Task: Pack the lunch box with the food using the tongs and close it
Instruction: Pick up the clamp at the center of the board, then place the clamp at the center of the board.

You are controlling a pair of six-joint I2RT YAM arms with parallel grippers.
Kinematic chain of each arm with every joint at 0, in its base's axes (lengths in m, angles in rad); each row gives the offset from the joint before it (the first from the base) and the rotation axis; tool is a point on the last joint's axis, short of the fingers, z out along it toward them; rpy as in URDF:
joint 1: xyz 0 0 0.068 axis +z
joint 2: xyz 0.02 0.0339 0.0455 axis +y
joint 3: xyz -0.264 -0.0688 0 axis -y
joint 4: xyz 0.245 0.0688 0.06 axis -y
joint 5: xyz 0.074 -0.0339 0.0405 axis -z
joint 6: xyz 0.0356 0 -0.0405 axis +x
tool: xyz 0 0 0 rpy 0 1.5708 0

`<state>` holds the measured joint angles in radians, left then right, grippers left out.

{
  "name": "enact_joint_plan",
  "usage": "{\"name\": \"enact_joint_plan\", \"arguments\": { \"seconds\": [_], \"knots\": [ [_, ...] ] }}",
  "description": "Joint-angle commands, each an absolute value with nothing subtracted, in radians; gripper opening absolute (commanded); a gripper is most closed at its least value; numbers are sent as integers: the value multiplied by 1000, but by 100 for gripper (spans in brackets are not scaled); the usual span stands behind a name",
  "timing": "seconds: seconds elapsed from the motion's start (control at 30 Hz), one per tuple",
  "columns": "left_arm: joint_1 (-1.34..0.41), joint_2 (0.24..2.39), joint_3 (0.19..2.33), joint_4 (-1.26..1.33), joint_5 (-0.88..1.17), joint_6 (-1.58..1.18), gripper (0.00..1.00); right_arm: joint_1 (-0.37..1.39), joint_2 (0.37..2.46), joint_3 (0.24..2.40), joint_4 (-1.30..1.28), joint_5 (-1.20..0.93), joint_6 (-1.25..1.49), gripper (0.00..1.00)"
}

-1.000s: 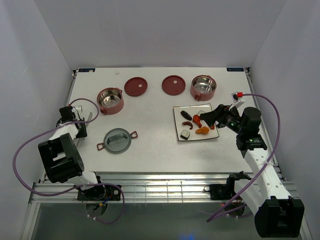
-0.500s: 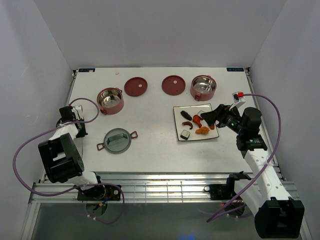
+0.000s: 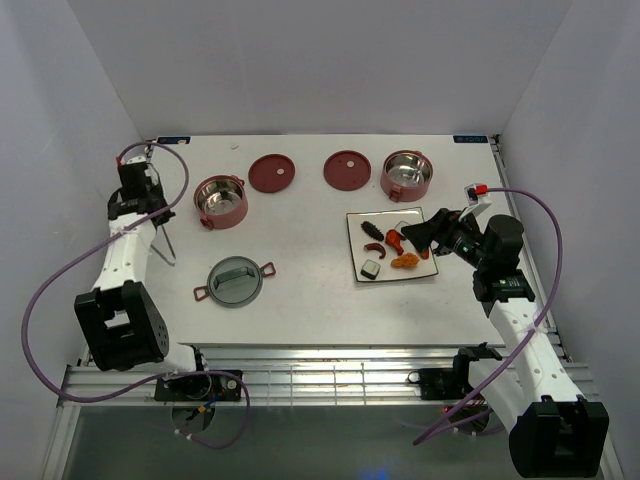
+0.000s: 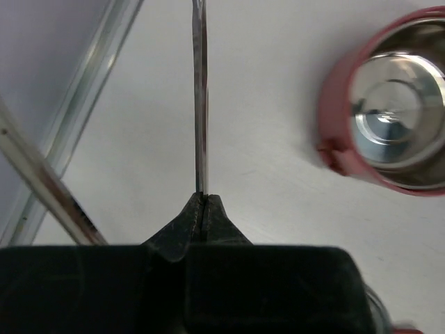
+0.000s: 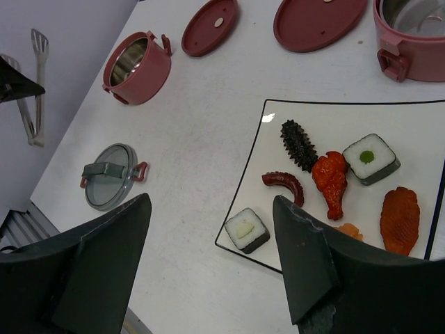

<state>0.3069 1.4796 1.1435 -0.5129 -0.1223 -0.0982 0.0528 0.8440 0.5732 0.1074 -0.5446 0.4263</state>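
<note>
My left gripper (image 3: pixel 148 208) is shut on the slim silver tongs (image 3: pixel 166 245), which hang from it over the table's left side. In the left wrist view, one thin tong arm (image 4: pixel 200 104) runs straight out of the closed jaws, and the other (image 4: pixel 49 188) slants off at the lower left. The lunch box is apart: two red bowls (image 3: pixel 220 200) (image 3: pixel 407 175), two flat lids (image 3: pixel 272 172) (image 3: pixel 347 169) and a grey cover (image 3: pixel 235 280). The food lies on a white plate (image 5: pixel 278 111): a sushi cube (image 5: pixel 247 229), a red curved piece (image 5: pixel 285 184) and an orange drumstick (image 5: pixel 330 181). My right gripper (image 5: pixel 208 202) hovers open above the plate's right side.
The left wall and the table's metal edge rail (image 4: pixel 90 104) run close beside my left gripper. The left bowl (image 4: pixel 396 118) sits just to its right. More food on the plate includes a dark spiky stick (image 5: pixel 297 144) and an orange slice (image 5: pixel 400 219).
My left gripper closed on the tongs, then lifted and swung toward the far left corner with them. The right arm has stayed put.
</note>
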Motion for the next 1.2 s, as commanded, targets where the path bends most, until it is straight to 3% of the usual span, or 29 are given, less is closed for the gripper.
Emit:
{"name": "enact_joint_plan", "arguments": {
  "seconds": [0.0, 0.23, 0.53, 1.0, 1.07, 1.1, 1.17],
  "knots": [
    [120, 1367, 1201, -528, -231, -291, 0, 52, 831, 586, 112, -535, 416, 76],
    [-278, 1414, 1328, -629, -85, -462, 0, 52, 796, 604, 48, -486, 425, 76],
    [-699, 1563, 1305, -669, -305, -664, 0, 54, 695, 552, -46, -357, 414, 76],
    [-755, 1903, 1367, -500, -196, -617, 0, 52, 678, 531, -124, -247, 351, 76],
    [-755, 1925, 1376, -500, -195, -608, 8, 52, 683, 531, -126, -242, 348, 76],
    [-756, 1931, 1377, -500, -195, -603, 19, 52, 687, 532, -126, -242, 342, 77],
    [-755, 1931, 1374, -500, -209, -598, 26, 52, 692, 532, -126, -242, 337, 76]
  ]
}}
